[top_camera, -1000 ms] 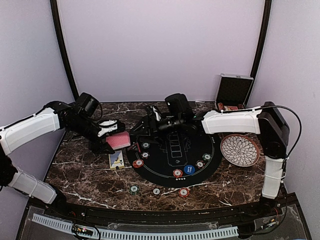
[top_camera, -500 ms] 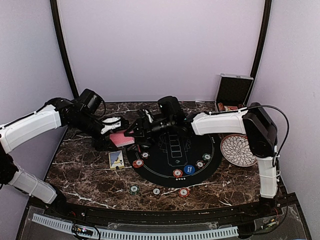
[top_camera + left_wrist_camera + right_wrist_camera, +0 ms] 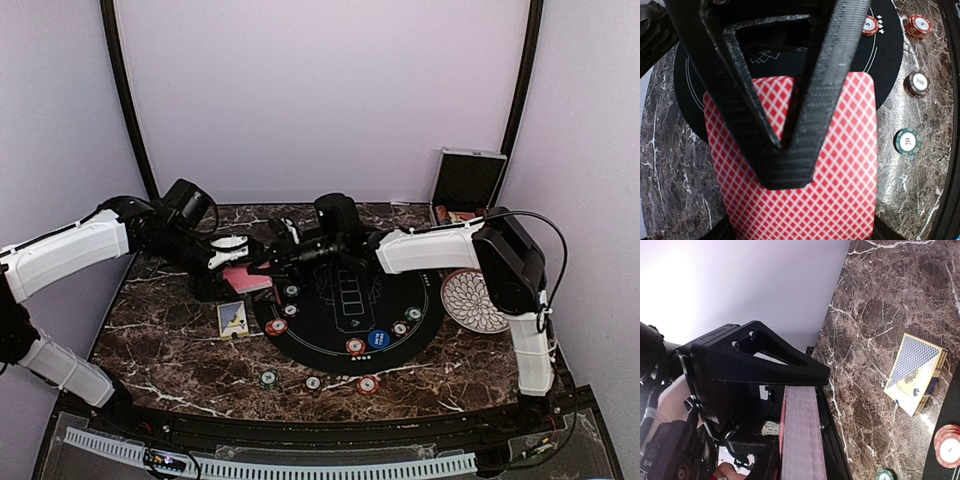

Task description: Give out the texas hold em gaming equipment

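My left gripper [image 3: 228, 262] is shut on a deck of red-backed playing cards [image 3: 246, 279], held well above the table at the left rim of the black round mat [image 3: 350, 310]. One of my right gripper's fingers lies across the deck's back [image 3: 805, 205]. My right gripper [image 3: 270, 262] reaches in from the right. In the right wrist view the deck's edge [image 3: 802, 430] stands between its dark fingers, which press on both sides. Striped chips [image 3: 276, 326] and a blue button disc [image 3: 377, 339] lie on the mat. Three more chips [image 3: 313, 383] sit in front of it.
A yellow-and-blue card box [image 3: 232, 319] lies left of the mat, also seen as the box [image 3: 915, 372] in the right wrist view. The white patterned plate [image 3: 470, 305] sits at the right, partly behind the right arm. An open silver-edged case [image 3: 467, 185] stands at the back right.
My right arm swung left until its gripper reached the deck, and its jaws closed from wide open onto it. The left gripper shifted the deck slightly right, still shut on it.
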You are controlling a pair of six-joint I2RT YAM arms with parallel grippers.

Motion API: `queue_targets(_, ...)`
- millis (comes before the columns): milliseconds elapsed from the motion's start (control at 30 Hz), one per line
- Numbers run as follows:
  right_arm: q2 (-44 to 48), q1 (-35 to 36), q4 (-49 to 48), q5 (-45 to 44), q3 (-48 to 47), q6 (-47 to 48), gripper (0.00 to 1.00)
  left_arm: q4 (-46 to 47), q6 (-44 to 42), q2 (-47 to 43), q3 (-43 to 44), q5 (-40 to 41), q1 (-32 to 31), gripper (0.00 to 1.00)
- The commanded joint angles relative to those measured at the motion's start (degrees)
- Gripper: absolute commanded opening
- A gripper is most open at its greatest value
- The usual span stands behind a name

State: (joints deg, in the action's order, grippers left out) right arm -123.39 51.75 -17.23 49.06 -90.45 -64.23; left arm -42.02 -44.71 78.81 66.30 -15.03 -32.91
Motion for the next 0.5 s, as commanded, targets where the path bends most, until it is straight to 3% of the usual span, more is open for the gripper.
queue_targets(0,-0.71,-0.44,-8.30,1.62,1.15,-4.27,0.14,2.40,-0.46,-1.50,1.77,3.49,-0.31,0.66)
queue_targets(33,-0.77,-0.48,-8.80,1.54,1.30,-4.66,0.13,2.48,-0.84,-1.88,1.38,3.68,-0.31,0.91)
queue_targets(100,-0.62,-0.51,-9.46,1.43,1.42,-5.01,0.12,2.33,-1.61,-3.01,0.96,3.03,-0.31,0.98)
queue_targets(467,1.04,0.27,-10.45,0.35,2.04,-5.30,0.10,8.81,-3.18,-6.47,-2.62,-2.09,-0.31,0.99)
